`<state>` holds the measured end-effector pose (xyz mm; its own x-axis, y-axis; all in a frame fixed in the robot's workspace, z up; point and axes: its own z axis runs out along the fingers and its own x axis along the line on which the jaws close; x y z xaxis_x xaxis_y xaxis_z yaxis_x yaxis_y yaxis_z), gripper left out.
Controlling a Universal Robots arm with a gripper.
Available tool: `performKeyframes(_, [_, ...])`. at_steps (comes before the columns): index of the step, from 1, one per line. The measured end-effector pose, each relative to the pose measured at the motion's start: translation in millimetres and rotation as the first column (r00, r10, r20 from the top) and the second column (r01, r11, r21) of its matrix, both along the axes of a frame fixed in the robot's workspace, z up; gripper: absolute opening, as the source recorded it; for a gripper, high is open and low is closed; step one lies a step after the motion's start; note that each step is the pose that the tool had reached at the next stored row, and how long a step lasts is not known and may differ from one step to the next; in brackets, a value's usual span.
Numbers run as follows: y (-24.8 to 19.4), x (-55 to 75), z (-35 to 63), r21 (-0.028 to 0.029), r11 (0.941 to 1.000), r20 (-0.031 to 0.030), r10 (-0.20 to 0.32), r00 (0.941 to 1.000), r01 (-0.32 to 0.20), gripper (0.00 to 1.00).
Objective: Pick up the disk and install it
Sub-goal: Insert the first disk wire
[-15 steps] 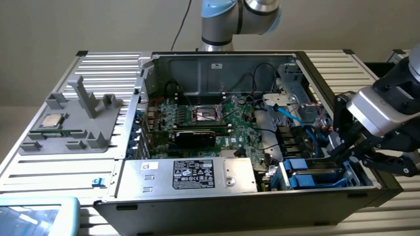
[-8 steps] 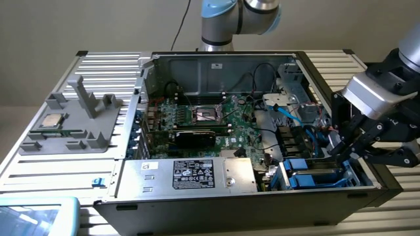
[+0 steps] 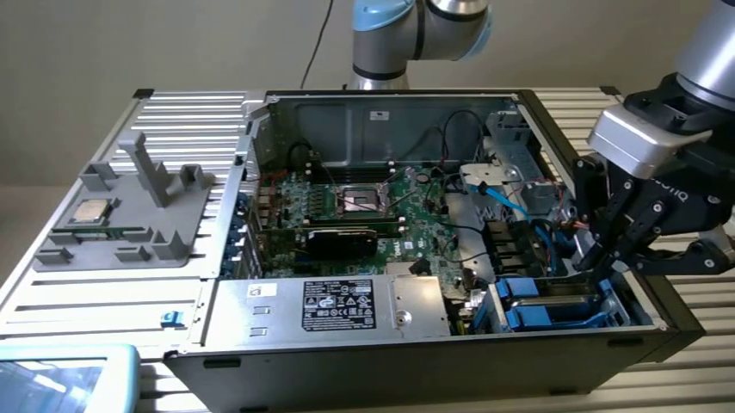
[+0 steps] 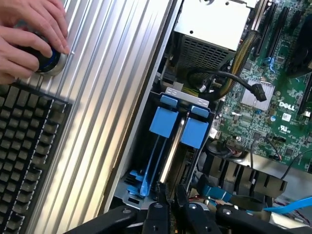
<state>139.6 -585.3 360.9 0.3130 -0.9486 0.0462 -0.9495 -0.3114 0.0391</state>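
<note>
The disk [image 4: 171,156] stands edge-on in the open computer case [image 3: 402,370], nipped by the narrow pincer [image 4: 169,193] (ribbed metal table [image 3: 81,299] beneath).

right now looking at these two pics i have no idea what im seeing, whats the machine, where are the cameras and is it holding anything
The machine is a robot arm with a black gripper at its end. One picture comes from a camera standing off the arm. The other comes from a camera on the arm's wrist, looking down past the gripper.

On the ribbed metal table lies an open computer case, with its circuit board showing. The gripper is low in a corner of the case, at the bay with the blue brackets. I cannot tell whether it holds anything.

On the exterior view's left sits a grey tray with a small square chip. In the wrist view a person's hand rests on a knob beside a keyboard.
</note>
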Motion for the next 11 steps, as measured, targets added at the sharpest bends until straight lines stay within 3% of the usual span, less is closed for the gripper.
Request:
performKeyframes(2, [3.3,-0.1,0.0,-0.0155,0.9999,0.0000,0.000,1.0000,0.000,0.16])
performKeyframes(4, [5.0,-0.4,-0.1,-0.0222,0.9998,0.0000,0.000,1.0000,0.000,0.16])
performKeyframes(11, [5.8,-9.5,-0.1,-0.0251,0.9997,-0.0003,-0.004,1.0000,0.004,0.16])
